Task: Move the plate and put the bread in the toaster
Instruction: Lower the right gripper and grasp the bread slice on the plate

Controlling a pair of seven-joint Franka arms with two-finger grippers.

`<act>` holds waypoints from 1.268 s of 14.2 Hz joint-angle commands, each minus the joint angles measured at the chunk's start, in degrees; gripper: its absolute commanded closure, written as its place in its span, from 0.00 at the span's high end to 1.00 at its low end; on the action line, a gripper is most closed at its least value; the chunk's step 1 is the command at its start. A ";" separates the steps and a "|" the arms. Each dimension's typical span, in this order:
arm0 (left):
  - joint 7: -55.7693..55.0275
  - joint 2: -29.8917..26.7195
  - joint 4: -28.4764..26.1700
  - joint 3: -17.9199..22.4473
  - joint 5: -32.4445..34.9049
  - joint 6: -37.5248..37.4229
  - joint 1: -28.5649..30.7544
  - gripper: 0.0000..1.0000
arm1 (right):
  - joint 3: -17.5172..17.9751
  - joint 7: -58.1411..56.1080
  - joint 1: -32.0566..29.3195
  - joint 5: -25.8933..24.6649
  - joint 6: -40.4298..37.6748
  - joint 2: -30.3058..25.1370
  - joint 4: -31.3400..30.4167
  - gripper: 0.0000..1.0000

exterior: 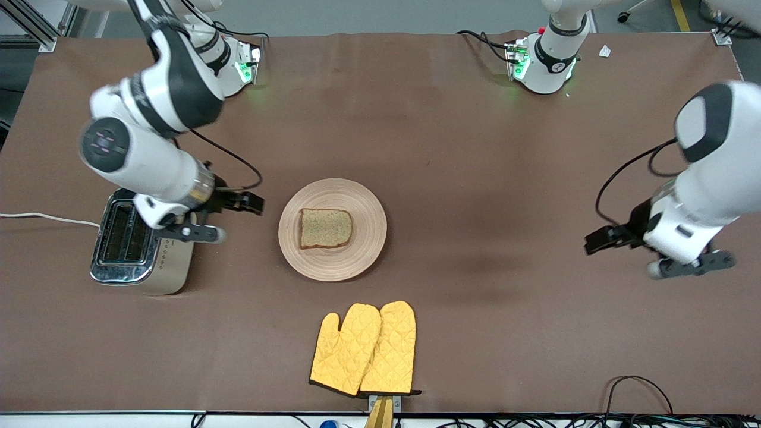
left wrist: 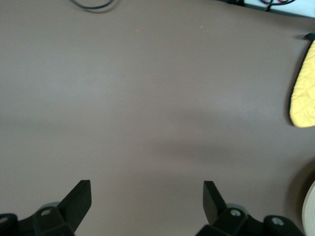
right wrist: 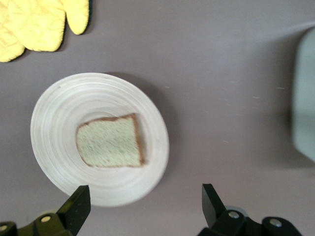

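The pale ringed plate [exterior: 364, 209] lies mid-table with the slice of bread [exterior: 325, 228] flat on it. The cream toaster [exterior: 126, 242] with its chrome top stands at the right arm's end of the table, slots up and empty. My right gripper [exterior: 199, 233] hangs open in the air between the toaster and the plate; its wrist view shows the plate [right wrist: 56, 123], the bread [right wrist: 109, 141] and the toaster's [right wrist: 306, 98] edge past the open right gripper [right wrist: 142, 206]. My left gripper [exterior: 692, 266] hangs open over bare table at the left arm's end, holding nothing.
Two yellow oven mitts [exterior: 365, 351] lie nearer the front camera than the plate. The toaster's white cord [exterior: 47, 218] runs off the table's end. The left wrist view catches a mitt [left wrist: 302, 83] and the plate's rim [left wrist: 310, 211].
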 commanded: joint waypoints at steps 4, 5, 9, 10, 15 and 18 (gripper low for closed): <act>1.37 -6.68 5.28 -0.31 2.39 -14.58 0.02 1.00 | 0.91 1.20 1.58 -1.13 14.16 7.74 -5.83 1.00; 3.12 -7.82 5.37 0.04 2.47 -15.54 -0.16 1.00 | 0.91 2.25 2.10 -2.70 14.96 8.53 -6.36 1.00; 9.90 -15.46 0.46 9.67 0.81 -17.48 -8.47 1.00 | 5.74 17.52 1.93 -17.71 16.01 13.80 -6.19 1.00; 11.56 -17.66 -2.08 13.19 0.63 -17.49 -12.51 1.00 | 6.09 19.47 2.02 -19.14 17.59 15.20 -6.10 0.99; 11.84 -22.43 -7.91 19.55 -2.17 -17.40 -18.09 1.00 | 6.09 20.10 2.64 -19.42 21.91 17.85 -6.19 0.77; 11.84 -21.29 -7.29 19.56 -2.36 -17.14 -17.65 1.00 | 6.09 20.54 2.64 -19.33 23.48 18.64 -6.45 0.58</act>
